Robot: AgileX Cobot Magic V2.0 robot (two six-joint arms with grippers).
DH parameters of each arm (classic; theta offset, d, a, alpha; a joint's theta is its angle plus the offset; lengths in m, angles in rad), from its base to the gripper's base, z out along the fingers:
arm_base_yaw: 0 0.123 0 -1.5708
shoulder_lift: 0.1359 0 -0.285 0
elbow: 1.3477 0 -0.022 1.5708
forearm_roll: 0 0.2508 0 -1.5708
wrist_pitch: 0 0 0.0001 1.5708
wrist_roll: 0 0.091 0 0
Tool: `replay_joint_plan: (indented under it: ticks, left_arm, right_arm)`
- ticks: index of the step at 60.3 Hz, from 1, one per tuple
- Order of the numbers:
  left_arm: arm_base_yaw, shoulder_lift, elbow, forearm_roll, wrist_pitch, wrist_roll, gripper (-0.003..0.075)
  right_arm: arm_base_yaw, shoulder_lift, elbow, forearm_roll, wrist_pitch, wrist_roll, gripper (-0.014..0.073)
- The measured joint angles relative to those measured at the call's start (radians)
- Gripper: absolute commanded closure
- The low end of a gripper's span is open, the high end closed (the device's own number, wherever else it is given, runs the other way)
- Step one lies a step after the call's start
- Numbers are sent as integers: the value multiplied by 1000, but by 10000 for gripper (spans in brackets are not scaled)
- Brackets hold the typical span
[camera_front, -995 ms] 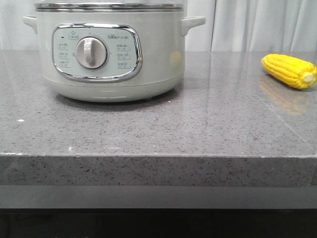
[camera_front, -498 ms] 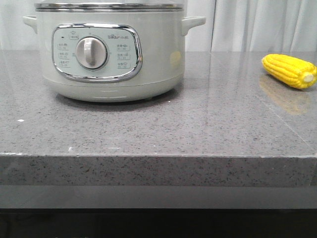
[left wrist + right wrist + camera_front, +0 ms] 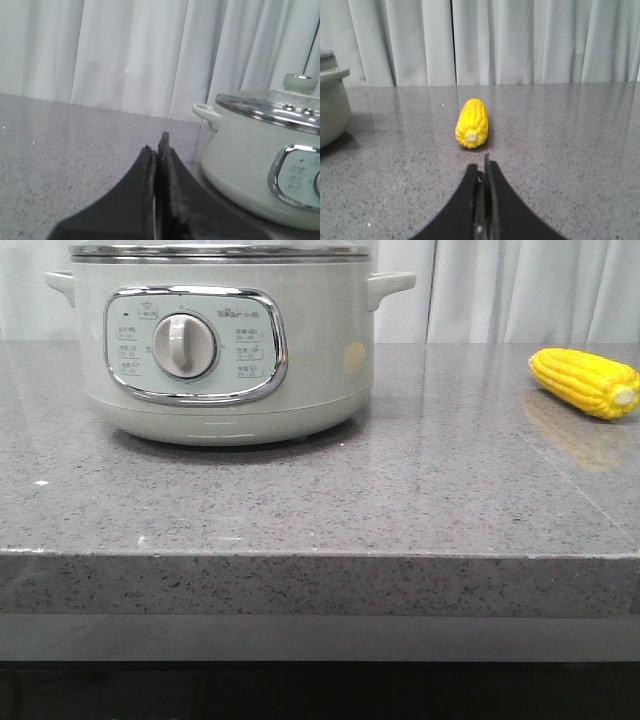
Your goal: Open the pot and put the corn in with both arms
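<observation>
The pale grey-green pot (image 3: 220,350) stands at the back left of the grey stone counter, its glass lid on and its dial facing me. It also shows in the left wrist view (image 3: 265,165), with the lid knob (image 3: 300,82) on top. The yellow corn (image 3: 585,382) lies on the counter at the far right, stub end towards the front right. It shows in the right wrist view (image 3: 472,123), a short way beyond my right gripper (image 3: 481,164), which is shut and empty. My left gripper (image 3: 156,142) is shut and empty, beside the pot. Neither gripper shows in the front view.
The grey speckled counter (image 3: 400,500) has its front edge close to the camera. White curtains (image 3: 520,40) hang behind it. The pot's side handle (image 3: 207,111) juts out towards my left gripper.
</observation>
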Motion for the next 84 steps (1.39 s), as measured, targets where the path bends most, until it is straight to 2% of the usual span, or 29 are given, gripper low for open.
replay_joint_plan:
  ticks: [16, 25, 37, 43, 65, 69, 73, 76, 80, 84]
  left_arm:
    - [0, 56, -282, 0, 172, 0, 741]
    - [0, 176, -453, 0, 333, 0, 741]
    - [0, 365, -646, 2, 509, 5, 741]
    - [0, 440, -683, 2, 541, 5, 741]
    - [0, 592, -679, -7, 568, 5, 739]
    - [0, 608, -679, -2, 575, 5, 727]
    - [0, 619, -679, 5, 574, 5, 668]
    - [0, 625, -679, 13, 574, 11, 587]
    - [0, 635, -679, 17, 571, 27, 418]
    - [0, 641, -677, 19, 554, 31, 283]
  right_arm:
    - [0, 34, -236, 0, 164, -4, 704]
    - [0, 149, -401, 0, 268, -4, 704]
    - [0, 327, -599, 0, 478, -4, 704]
    - [0, 398, -642, 0, 538, -6, 704]
    - [0, 512, -644, 0, 589, -6, 693]
    - [0, 513, -644, 0, 591, -11, 645]
    - [0, 513, -644, 0, 591, -13, 532]
    - [0, 513, -644, 0, 591, -15, 421]
    - [0, 513, -644, 0, 591, -15, 245]
    - [0, 513, -644, 0, 591, -15, 107]
